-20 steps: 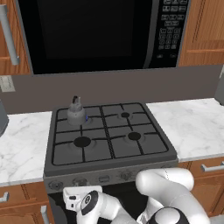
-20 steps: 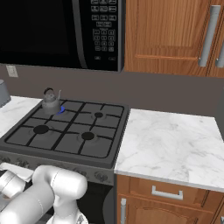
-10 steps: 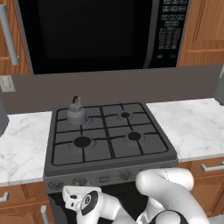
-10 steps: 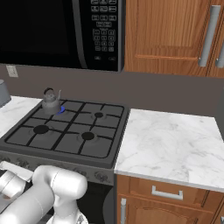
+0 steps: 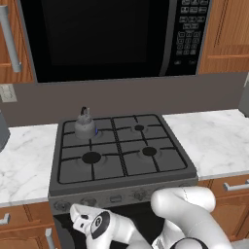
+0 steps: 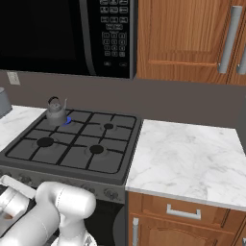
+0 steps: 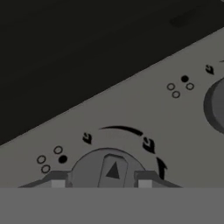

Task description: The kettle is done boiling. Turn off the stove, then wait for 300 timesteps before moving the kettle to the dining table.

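Stove point(image 5: 121, 155) knob point(image 7: 105, 170), end effector point(image 7: 101, 183) straddling it

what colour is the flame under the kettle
Blue, a small glow beside the kettle on the stove back burner; clearest in the right base view.

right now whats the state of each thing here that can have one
kettle: upright on the stove's back left burner, lid on
burner under the kettle: lit, blue flame showing
stove knob: gripper fingers on either side of it
microwave: door closed
upper cabinet: doors closed
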{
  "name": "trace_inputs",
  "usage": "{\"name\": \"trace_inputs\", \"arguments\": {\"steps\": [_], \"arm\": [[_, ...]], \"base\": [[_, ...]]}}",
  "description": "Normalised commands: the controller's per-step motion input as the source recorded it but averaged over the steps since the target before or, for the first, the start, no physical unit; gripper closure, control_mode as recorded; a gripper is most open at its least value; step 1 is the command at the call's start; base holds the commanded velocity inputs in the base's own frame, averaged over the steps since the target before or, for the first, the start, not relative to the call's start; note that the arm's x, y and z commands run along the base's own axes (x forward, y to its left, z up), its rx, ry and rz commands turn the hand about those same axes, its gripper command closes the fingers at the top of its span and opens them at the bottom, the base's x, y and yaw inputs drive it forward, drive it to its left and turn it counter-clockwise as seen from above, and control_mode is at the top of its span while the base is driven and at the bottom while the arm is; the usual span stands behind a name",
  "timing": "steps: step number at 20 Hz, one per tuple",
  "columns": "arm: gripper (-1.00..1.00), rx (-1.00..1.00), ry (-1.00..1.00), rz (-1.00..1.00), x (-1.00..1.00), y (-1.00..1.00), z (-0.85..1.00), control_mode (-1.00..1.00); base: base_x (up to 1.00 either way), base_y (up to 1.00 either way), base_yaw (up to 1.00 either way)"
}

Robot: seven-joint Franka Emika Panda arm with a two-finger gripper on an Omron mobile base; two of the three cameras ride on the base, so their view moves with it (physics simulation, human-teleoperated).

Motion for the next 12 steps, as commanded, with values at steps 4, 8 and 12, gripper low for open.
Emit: {"name": "trace_inputs", "arguments": {"steps": [4, 8, 12], "arm": [[1.00, 0.19, 0.06, 0.00, 0.06, 0.00, -0.15, -1.00], [1.00, 0.19, 0.06, 0.00, 0.03, 0.00, -0.15, -1.00], [1.00, 0.19, 0.05, 0.00, 0.04, 0.00, -0.15, -1.00]], "base": [[0.00, 0.00, 0.00], [0.00, 0.00, 0.00], [0.00, 0.00, 0.00]]}}
